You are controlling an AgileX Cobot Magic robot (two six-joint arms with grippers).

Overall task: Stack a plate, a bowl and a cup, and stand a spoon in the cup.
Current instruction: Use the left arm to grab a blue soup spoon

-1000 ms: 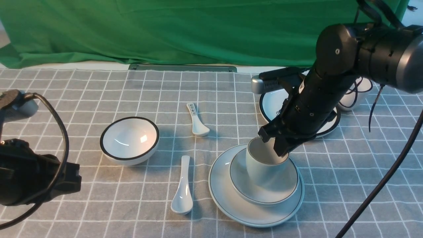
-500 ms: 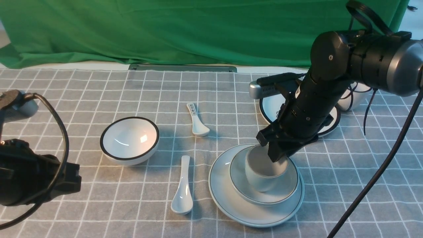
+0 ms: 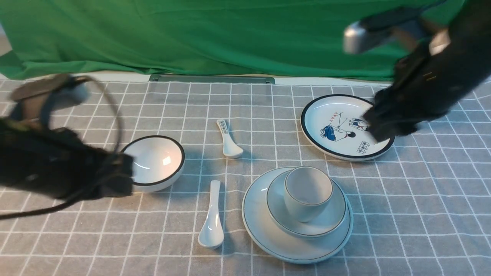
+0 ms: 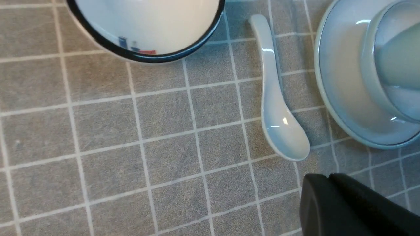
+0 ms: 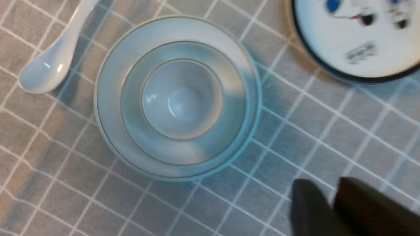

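Lying near left claw (image 4: 323, 188), spoon (image 4: 279, 111).

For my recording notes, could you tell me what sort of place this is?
Probably a staged robot-lab tabletop: green backdrop cloth, grey checked tablecloth, with a left arm and right arm above it.

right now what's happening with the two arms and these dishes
The cup sits in the bowl on the plate, so the stack is built. The spoon lies on the cloth beside the plate, not yet in the cup. The right gripper hangs empty over the cartoon plate; the left gripper, shut and empty, is by the black-rimmed bowl.
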